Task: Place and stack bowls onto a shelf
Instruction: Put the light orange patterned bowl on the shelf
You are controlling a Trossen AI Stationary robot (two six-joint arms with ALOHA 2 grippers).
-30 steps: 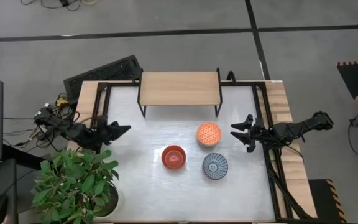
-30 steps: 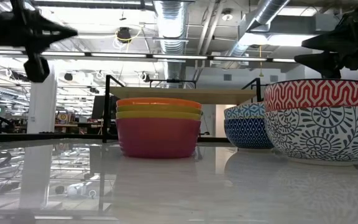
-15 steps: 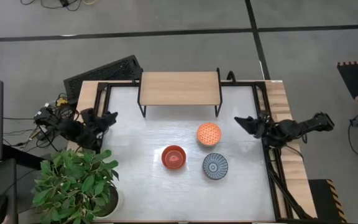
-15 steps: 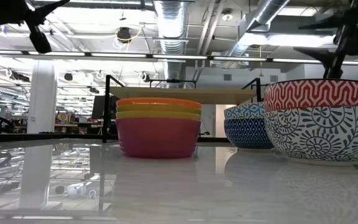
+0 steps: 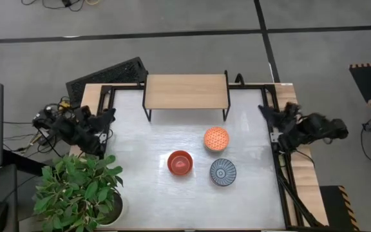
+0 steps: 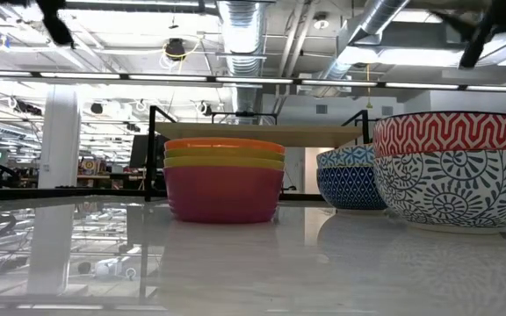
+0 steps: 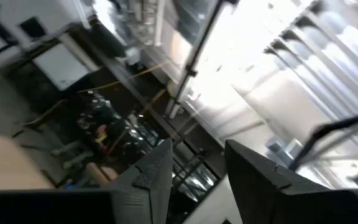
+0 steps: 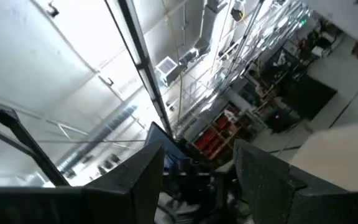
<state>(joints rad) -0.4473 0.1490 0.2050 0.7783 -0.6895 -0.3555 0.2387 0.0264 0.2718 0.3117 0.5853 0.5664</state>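
High view gives me the layout: three bowl stacks sit on the white tabletop (image 5: 147,193), all in front of the shelf (image 5: 186,91), whose wooden top carries nothing yet. The orange-patterned bowl (image 5: 216,138) lies nearest the shelf, the red bowl (image 5: 180,162) and the blue-grey bowl (image 5: 223,172) farther forward, close together but apart. I read the task as not yet begun.

My left claw (image 7: 191,171) is rising high over the tabletop's left edge, near the plant (image 5: 79,190), and my right claw (image 8: 197,171) over the right edge. Both wrist views look up at the ceiling with a clear gap between the fingers, so both are spread and carry nothing.

To start well, I would send the right arm to the orange-patterned bowl, pinch its rim on the side away from its neighbours, and lift straight up before carrying it over the shelf.
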